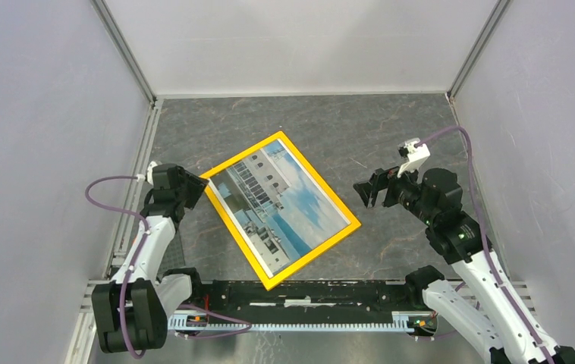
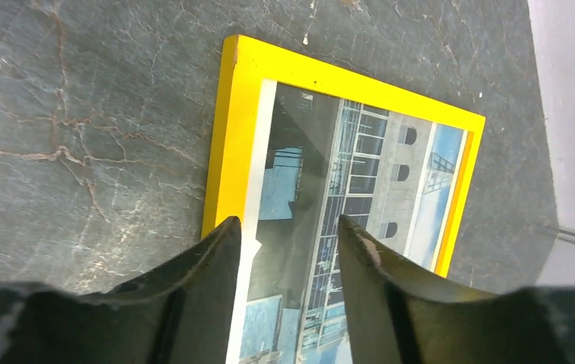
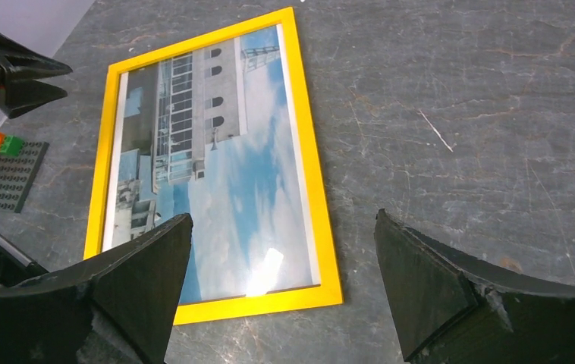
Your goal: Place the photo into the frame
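Your paper photo of a white building under blue sky lies inside the thin orange-yellow wooden frame on the grey marbled surface. Your left claw hangs over the frame's left corner with its fingers apart. Your right claw gapes wide, off to the frame's right.

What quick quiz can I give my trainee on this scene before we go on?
1. True or false: the photo lies picture side up inside the yellow frame.
2. In the top view, the left gripper is nearest which corner of the frame? A) left B) right C) far
3. What does the right gripper hold between its wide-open fingers?
Key: 1 true; 2 A; 3 nothing.
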`<state>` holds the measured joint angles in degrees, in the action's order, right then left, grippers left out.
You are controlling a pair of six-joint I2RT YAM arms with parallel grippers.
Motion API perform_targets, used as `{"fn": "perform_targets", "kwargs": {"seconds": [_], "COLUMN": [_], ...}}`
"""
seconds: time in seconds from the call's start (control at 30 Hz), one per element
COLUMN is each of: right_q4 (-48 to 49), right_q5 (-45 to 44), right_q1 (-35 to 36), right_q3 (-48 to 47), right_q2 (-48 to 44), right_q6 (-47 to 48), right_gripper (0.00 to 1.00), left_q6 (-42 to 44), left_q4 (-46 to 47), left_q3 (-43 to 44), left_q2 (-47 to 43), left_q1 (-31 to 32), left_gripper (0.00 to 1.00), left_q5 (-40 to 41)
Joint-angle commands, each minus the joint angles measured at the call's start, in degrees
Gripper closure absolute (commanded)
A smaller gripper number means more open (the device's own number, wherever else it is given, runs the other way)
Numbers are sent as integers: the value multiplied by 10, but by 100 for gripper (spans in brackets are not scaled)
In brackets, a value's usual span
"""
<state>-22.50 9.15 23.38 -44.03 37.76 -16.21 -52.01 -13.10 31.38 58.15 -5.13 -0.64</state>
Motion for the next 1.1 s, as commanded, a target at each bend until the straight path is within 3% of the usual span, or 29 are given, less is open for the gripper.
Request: {"fn": "perform_targets", "kwargs": {"seconds": [0.0, 0.17, 0.43, 0.63, 0.8, 1.07], "right_q4": [-29, -86, -191, -242, -256, -226], "right_q5": [-28, -67, -132, -182, -200, -223], "right_q1": [1, 1, 1, 1, 1, 2], "right_q3": [-50, -102, -230, -307, -363, -381], "right_q2": [-6, -7, -3, -28, -45, -63], "right_q6": [27, 46, 84, 100, 104, 100], "right_gripper": [5, 2, 2, 2, 2, 2], "left_q6": [30, 64, 183, 183, 192, 150], "left_q4": [-25, -69, -129, -99, -56, 4], "left_q3": [43, 96, 298, 421, 500, 505], "left_q2": [-12, -53, -103, -105, -113, -132], "left_q1": [-2, -2, 9, 68, 130, 139], "left_gripper": [38, 22, 0, 0, 0, 0], "left_q5": [34, 9, -258, -366, -375, -382]}}
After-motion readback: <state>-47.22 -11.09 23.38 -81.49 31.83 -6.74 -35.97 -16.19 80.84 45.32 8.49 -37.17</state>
